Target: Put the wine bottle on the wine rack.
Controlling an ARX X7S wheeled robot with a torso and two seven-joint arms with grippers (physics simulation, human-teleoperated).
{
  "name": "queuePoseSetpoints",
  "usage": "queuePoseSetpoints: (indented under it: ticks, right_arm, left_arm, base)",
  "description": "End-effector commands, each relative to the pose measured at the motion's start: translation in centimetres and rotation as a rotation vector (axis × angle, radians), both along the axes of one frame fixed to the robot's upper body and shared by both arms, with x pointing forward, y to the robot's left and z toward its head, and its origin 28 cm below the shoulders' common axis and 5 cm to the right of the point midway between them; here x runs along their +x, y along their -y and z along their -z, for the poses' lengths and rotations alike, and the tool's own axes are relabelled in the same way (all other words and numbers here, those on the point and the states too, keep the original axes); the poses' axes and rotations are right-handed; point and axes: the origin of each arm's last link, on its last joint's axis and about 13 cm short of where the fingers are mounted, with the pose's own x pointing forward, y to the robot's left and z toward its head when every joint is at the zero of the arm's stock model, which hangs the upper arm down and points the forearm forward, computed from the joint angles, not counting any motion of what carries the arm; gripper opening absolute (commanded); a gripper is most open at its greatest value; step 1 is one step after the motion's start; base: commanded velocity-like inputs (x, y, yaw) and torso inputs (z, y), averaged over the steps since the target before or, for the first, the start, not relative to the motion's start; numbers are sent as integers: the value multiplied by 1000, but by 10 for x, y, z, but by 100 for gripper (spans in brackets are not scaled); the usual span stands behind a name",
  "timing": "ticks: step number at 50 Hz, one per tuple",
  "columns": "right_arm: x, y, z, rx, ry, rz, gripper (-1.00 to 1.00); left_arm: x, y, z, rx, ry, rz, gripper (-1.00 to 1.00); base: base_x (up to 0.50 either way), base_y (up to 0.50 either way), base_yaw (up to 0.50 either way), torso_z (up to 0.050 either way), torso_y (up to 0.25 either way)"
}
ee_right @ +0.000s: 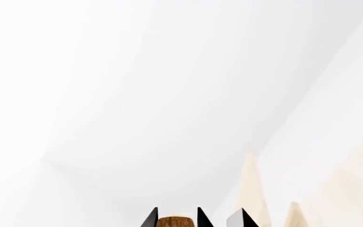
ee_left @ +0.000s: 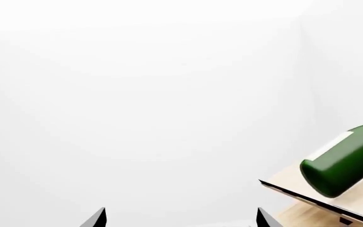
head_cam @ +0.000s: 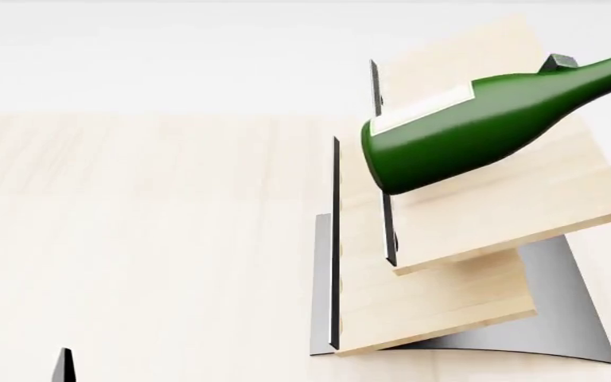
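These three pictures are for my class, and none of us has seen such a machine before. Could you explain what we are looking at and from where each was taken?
They are simulator renders from a two-armed robot. The head camera looks down on a pale wooden table. On it stands the wine rack: two tilted wooden boards on a grey metal base. The green wine bottle lies slanted over the upper board. The other two cameras sit near each gripper. The left gripper shows two dark fingertips set apart, empty, with the bottle off to one side. The right gripper has its fingertips either side of a tan cork-like top, so it seems to hold the bottle's top.
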Motion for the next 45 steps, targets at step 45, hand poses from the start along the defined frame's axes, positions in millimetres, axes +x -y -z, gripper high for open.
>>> queuePoseSetpoints:
  ticks: [45]
  right_arm:
    - [6, 1, 22, -15, -9, 14, -100]
  left_arm:
    - [0, 1, 2, 4, -5, 4, 100]
  base:
    - [0, 0, 0, 0, 0]
